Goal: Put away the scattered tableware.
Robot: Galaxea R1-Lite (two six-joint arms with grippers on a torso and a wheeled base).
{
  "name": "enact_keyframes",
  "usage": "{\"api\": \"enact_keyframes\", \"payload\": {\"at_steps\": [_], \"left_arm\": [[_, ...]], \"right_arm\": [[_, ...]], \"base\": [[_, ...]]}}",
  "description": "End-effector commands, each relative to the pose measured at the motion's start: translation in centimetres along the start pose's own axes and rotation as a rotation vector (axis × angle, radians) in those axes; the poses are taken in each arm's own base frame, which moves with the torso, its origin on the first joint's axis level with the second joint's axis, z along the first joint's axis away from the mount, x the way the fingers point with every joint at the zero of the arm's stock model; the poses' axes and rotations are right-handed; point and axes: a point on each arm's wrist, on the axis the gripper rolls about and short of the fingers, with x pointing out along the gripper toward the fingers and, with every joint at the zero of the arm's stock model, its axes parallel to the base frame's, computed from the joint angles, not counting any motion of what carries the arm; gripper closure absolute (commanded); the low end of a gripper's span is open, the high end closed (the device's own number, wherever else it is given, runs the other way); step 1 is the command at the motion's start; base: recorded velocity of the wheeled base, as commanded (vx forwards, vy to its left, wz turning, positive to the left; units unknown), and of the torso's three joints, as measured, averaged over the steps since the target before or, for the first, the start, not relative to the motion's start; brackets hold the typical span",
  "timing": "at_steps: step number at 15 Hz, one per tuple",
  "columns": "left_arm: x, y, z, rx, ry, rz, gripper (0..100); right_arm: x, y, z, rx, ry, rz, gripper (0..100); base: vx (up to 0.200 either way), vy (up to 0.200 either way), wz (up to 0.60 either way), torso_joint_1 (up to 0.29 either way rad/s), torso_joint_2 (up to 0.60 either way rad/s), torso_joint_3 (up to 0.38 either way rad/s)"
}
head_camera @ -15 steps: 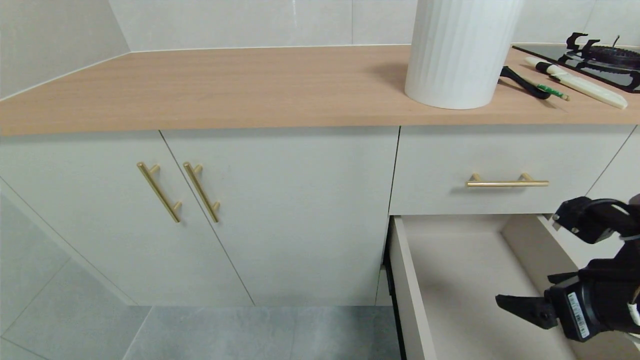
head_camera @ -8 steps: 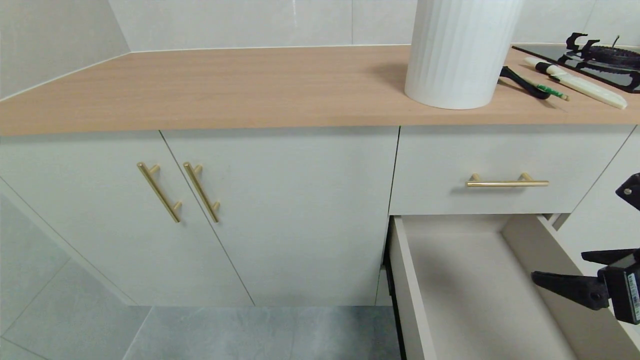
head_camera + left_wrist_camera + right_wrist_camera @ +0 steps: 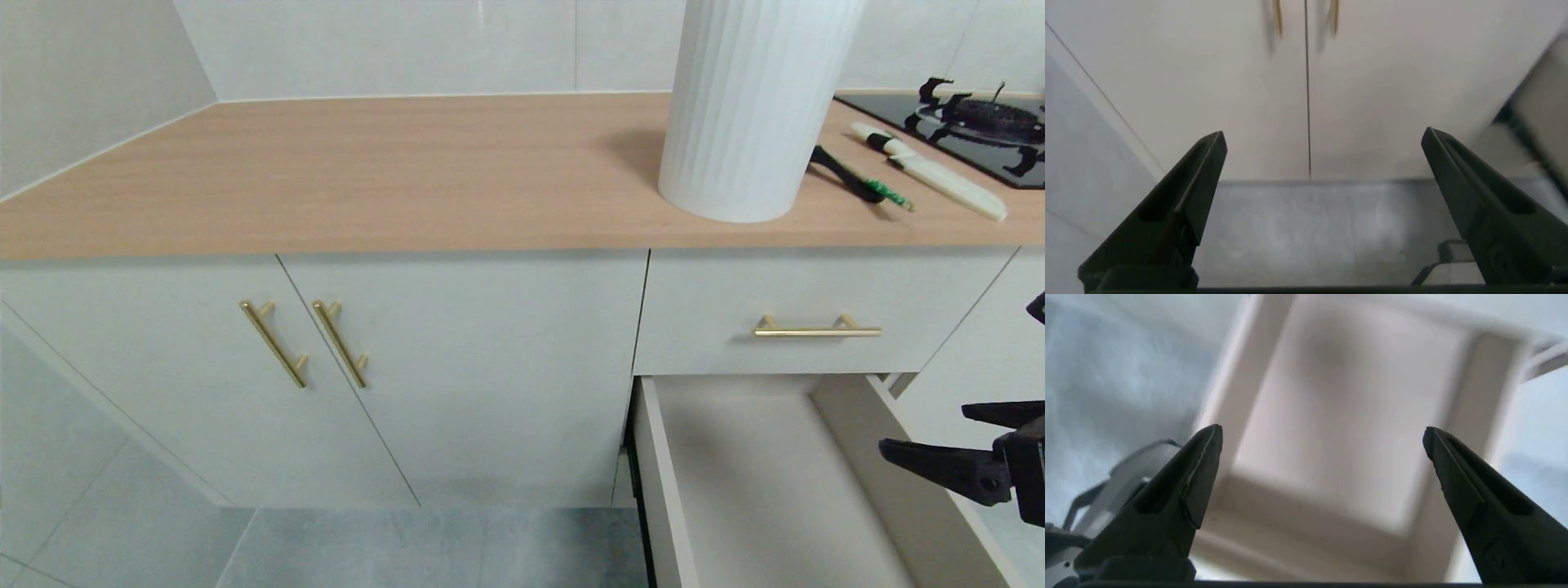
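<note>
Wooden table [image 3: 408, 180] holds a black utensil [image 3: 845, 175] and a white knife [image 3: 939, 173], just beside a white bin [image 3: 755, 106]. Below, a drawer [image 3: 663, 490] stands open. The right gripper [image 3: 923, 428] hangs over it, spread wide. The left gripper [image 3: 1323, 135], also spread wide, faces cupboard doors [image 3: 1372, 82].

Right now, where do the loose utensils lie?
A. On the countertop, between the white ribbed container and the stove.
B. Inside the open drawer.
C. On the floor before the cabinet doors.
A: the black utensil and the white knife lie on the wooden countertop, to the right of the white ribbed container and beside the stove.
</note>
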Motion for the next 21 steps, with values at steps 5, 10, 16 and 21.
{"api": "enact_keyframes", "payload": {"at_steps": [5,10,16,21], "left_arm": [[0.0,0.0,0.0,0.000,0.000,0.001,0],[0.0,0.0,0.0,0.000,0.000,0.001,0],[0.0,0.0,0.0,0.000,0.000,0.000,0],[0.0,0.0,0.0,0.000,0.000,0.001,0]], "right_arm": [[-0.1,0.0,-0.1,-0.002,0.000,-0.003,0],[0.1,-0.2,2.8,0.018,-0.154,-0.013,0],[7.2,-2.0,11.7,0.146,-0.163,-0.263,0],[11.3,-4.9,11.6,0.201,-0.150,-0.367,0]], "base": [[0.000,0.000,0.00,0.143,-0.52,-0.255],[0.000,0.000,0.00,0.114,-0.12,-0.069],[0.000,0.000,0.00,0.000,0.00,0.000],[0.000,0.000,0.00,0.000,0.00,0.000]]}}
